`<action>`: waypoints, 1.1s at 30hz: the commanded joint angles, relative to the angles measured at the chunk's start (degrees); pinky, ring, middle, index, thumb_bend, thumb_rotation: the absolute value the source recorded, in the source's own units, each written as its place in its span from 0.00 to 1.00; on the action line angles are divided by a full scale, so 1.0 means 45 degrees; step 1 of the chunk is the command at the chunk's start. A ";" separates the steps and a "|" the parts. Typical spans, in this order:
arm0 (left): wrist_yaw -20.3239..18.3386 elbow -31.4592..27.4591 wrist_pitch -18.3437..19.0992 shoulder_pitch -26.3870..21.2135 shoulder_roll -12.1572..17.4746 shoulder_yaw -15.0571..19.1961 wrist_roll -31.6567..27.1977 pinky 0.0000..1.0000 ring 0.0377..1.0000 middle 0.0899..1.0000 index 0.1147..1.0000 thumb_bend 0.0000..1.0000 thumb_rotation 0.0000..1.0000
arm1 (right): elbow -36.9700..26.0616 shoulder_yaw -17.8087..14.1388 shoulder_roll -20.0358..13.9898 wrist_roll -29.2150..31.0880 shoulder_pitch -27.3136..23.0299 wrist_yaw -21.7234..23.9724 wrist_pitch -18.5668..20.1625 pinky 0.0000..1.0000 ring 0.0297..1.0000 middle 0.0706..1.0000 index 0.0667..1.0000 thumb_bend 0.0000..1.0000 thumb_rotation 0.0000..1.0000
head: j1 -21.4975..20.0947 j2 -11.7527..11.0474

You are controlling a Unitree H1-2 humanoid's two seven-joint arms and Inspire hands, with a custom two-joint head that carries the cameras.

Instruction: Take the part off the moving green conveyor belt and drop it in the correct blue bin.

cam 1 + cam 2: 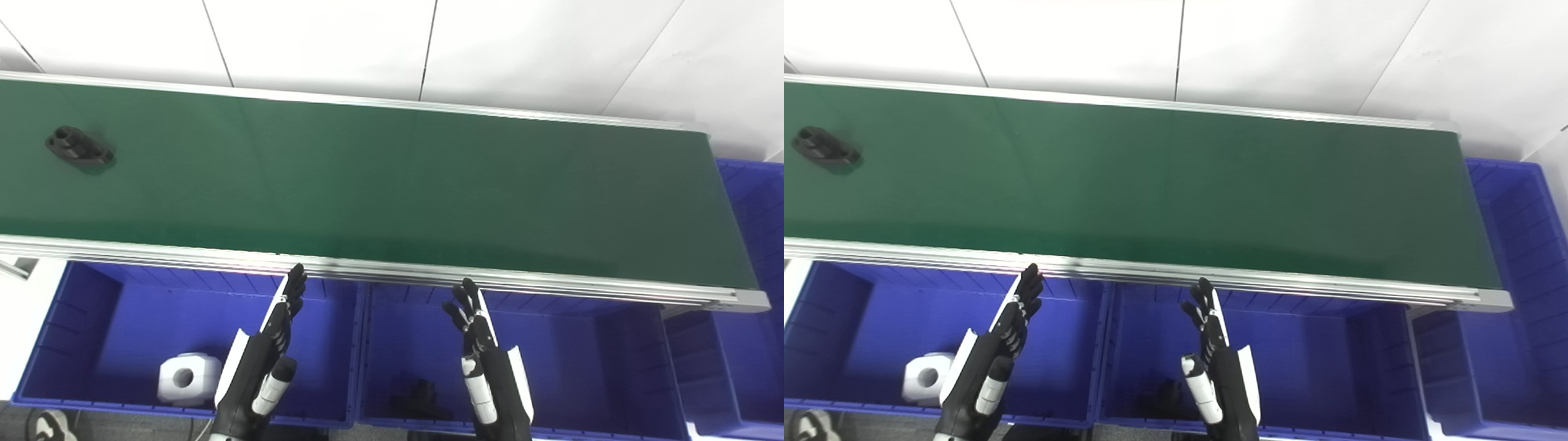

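Observation:
A black part [79,147] with two holes lies on the green conveyor belt [380,184] at its far left; it also shows in the right eye view [824,147]. My left hand [269,349] is open and empty, fingers straight, held above the left blue bin [79,324] just below the belt's near rail. My right hand [481,349] is open and empty above the middle blue bin [582,355]. Both hands are far from the black part.
A white blocky part [187,380] with a hole lies in the left bin. A dark part [419,395] lies in the middle bin. A third blue bin [750,257] stands past the belt's right end. The belt's aluminium rail [392,272] runs just beyond my fingertips.

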 commanded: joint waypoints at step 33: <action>0.0617 0.0122 -0.0644 0.0097 -0.1041 0.0461 -0.0554 1.00 1.00 1.00 1.00 0.94 1.00 | 0.0431 -0.0140 0.0507 0.0205 -0.0016 -0.0310 -0.1361 1.00 0.99 1.00 1.00 0.81 1.00 | 0.0428 -0.0118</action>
